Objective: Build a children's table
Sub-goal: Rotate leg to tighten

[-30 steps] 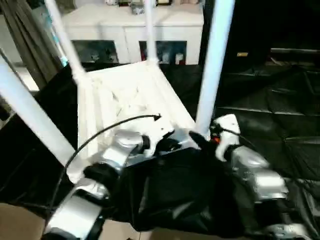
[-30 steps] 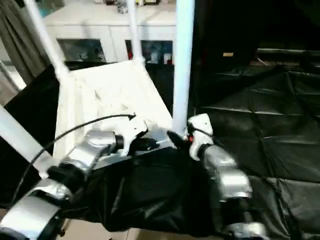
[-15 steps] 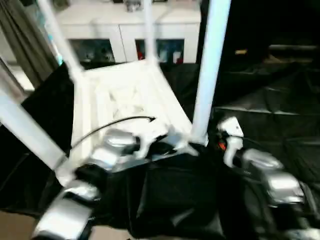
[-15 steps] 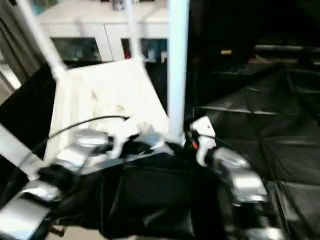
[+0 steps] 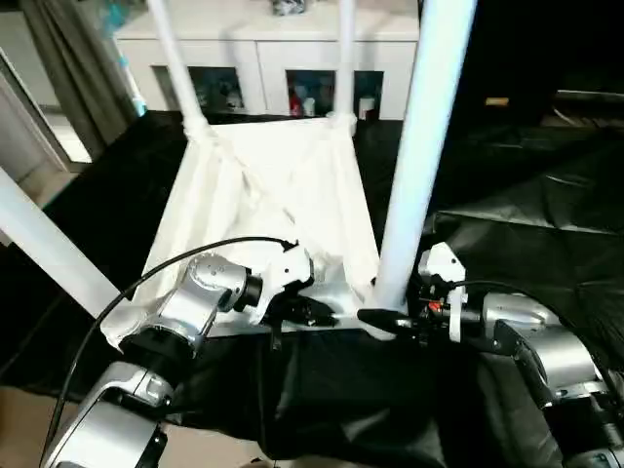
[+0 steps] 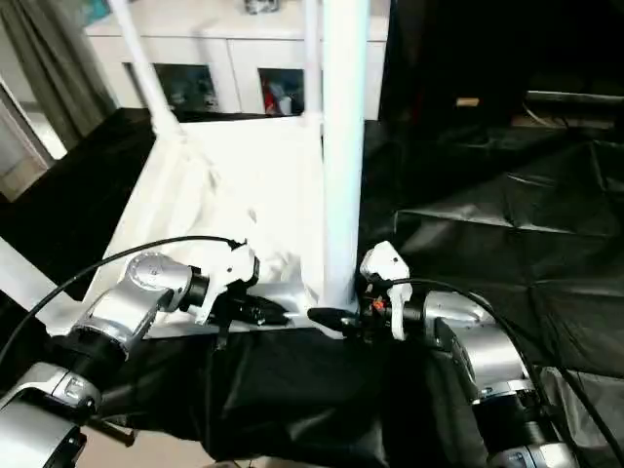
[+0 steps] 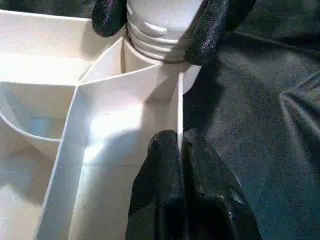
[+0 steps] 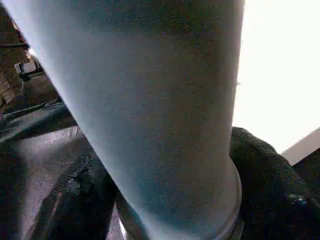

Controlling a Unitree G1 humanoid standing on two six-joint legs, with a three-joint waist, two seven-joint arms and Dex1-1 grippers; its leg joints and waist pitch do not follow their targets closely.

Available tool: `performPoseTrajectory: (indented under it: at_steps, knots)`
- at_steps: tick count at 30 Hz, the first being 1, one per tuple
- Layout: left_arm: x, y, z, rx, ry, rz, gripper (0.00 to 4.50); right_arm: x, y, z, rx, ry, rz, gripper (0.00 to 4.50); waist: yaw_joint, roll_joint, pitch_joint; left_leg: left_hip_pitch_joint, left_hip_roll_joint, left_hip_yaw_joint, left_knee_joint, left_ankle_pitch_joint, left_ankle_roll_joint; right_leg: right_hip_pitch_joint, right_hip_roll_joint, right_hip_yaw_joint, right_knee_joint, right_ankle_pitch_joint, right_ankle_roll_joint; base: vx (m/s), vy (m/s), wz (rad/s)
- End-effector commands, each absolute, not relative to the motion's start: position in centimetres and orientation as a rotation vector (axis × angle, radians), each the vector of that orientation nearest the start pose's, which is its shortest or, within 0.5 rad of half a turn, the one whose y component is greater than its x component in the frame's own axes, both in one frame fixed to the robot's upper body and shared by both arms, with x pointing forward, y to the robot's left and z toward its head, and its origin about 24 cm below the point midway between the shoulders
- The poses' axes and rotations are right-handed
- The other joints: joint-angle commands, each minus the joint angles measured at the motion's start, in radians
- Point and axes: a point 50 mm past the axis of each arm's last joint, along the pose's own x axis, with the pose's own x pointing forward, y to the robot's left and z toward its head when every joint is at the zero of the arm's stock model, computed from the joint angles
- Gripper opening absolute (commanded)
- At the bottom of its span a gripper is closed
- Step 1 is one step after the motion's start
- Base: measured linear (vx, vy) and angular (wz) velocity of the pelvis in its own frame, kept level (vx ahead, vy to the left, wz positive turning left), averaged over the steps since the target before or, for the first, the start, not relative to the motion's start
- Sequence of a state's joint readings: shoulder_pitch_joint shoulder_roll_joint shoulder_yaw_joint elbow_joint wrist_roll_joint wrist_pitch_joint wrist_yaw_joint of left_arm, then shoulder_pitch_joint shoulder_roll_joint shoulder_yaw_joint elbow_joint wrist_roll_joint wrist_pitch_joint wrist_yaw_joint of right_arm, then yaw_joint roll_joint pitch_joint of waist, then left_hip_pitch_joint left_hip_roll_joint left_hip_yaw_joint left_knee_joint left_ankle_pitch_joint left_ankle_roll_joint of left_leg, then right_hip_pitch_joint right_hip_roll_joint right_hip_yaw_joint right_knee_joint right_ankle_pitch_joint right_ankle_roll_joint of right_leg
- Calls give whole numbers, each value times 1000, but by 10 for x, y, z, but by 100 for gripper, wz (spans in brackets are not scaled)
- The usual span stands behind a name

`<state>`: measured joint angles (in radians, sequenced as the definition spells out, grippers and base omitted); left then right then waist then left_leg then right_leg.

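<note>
The children's table (image 5: 283,185) lies upside down on the black cloth, ribbed underside up, with four white legs standing in its corner sockets. The near right leg (image 5: 419,146) rises thick and close. My right gripper (image 5: 380,320) is shut around that leg's base at the socket; its black fingers (image 7: 210,30) flank the leg in the left wrist view. My left gripper (image 5: 314,312) is at the table's near edge, shut on the thin rim wall (image 7: 179,107). Other legs stand at the near left (image 5: 49,249), far left (image 5: 175,58) and far right (image 5: 344,49).
A white glass-door cabinet (image 5: 283,68) stands behind the table. A grey curtain (image 5: 78,78) hangs at the back left. Black cloth (image 5: 546,195) stretches out to the right. A black cable (image 5: 146,278) arcs over my left forearm.
The whole picture has shifted with the camera. My right gripper, already around the leg's base half a second ago, still has its fingers around it. My left gripper keeps to the near rim.
</note>
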<state>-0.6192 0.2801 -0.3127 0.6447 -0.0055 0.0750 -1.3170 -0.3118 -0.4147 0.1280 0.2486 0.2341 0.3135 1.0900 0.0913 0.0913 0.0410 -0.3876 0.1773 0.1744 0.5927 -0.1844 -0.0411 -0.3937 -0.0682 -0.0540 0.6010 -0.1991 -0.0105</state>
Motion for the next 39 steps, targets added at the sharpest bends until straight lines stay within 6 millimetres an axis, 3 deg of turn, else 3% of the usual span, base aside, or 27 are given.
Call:
performPoseTrajectory:
  at_steps: [1, 4, 7, 9, 10, 11, 14, 17, 19, 21, 23, 27, 30, 36, 39]
  knots:
    - [309, 94, 57, 313, 376, -1553, 0, 272, -150, 43, -20, 397, 1214, 283, -2, -15, -66, 18, 56, -16, -60, -125, 93, 50, -79, 39, -59, -61, -252, 0, 0, 0]
    - [311, 93, 57, 319, 370, -1526, 0, 272, -150, 39, -16, 399, 1175, 276, -2, -11, -66, 16, 55, -16, -58, -116, 102, 50, -79, 37, -59, -49, -253, 0, 0, 0]
    - [317, 89, 56, 327, 353, -1445, 0, 276, -148, 33, -21, 397, 1091, 274, -4, -12, -65, 19, 55, -16, -60, -136, 90, 48, -79, 37, -62, -77, -251, 0, 0, 0]
    - [329, 77, 57, 306, 330, -1294, 0, 285, -146, 20, -5, 418, 891, 274, -11, -13, -57, 20, 52, -14, -65, -180, 72, 43, -77, 37, -72, -149, -244, 0, 0, 0]
    - [332, 73, 57, 295, 323, -1266, 0, 288, -145, 17, 4, 424, 834, 274, -20, -15, -49, 31, 48, -17, -73, -268, 27, 40, -79, 35, -87, -294, -220, 0, 0, 0]
    - [333, 70, 58, 294, 315, -1247, 0, 289, -143, 14, 16, 427, 797, 274, -23, -19, -48, 30, 47, -21, -77, -291, 12, 44, -83, 35, -90, -351, -196, 0, 0, 0]
    - [336, 57, 58, 284, 301, -1201, 0, 295, -135, 7, 62, 437, 669, 274, -39, -16, -43, 31, 47, -25, -83, -334, 3, 42, -83, 34, -97, -393, -177, 0, 0, 0]
    - [335, 44, 58, 264, 291, -1178, 0, 299, -122, 3, 96, 446, 582, 274, -52, -16, -46, 29, 45, -27, -86, -339, -3, 44, -84, 35, -96, -375, -172, 0, 0, 0]
    - [331, 35, 57, 251, 279, -1211, 0, 298, -99, 8, 66, 411, 690, 274, -59, -16, -47, 27, 43, -25, -83, -335, 10, 44, -84, 36, -99, -364, -173, 0, 0, 0]
    - [329, 34, 56, 251, 280, -1229, 0, 294, -90, 13, 93, 388, 771, 330, -59, -16, -47, 25, 44, -25, -84, -322, 19, 46, -83, 37, -98, -349, -175, 0, 0, 0]
    - [327, 36, 55, 256, 286, -1260, 0, 290, -87, 19, 137, 369, 849, 346, -58, -20, -49, 23, 45, -23, -83, -299, 35, 48, -83, 38, -96, -312, -183, 0, 0, 0]
    - [324, 43, 54, 263, 287, -1315, 0, 287, -94, 24, 75, 357, 932, 391, -52, -17, -59, 19, 48, -22, -74, -203, 70, 56, -84, 36, -80, -167, -219, 0, 0, 0]
    - [320, 53, 55, 292, 281, -1383, 0, 283, -105, 31, 42, 342, 1017, 391, -46, -17, -61, 16, 48, -18, -68, -159, 104, 60, -84, 33, -73, -82, -243, 0, 0, 0]
    - [312, 77, 58, 287, 342, -1524, 0, 278, -138, 45, -8, 349, 1156, 391, -34, -9, -61, 18, 57, -17, -67, -153, 121, 56, -82, 28, -67, -81, -261, 0, 0, 0]
    - [311, 84, 57, 291, 366, -1544, 0, 277, -147, 47, -12, 358, 1172, 360, -21, -8, -62, 21, 60, -16, -66, -159, 111, 51, -82, 29, -63, -70, -273, 0, 0, 0]
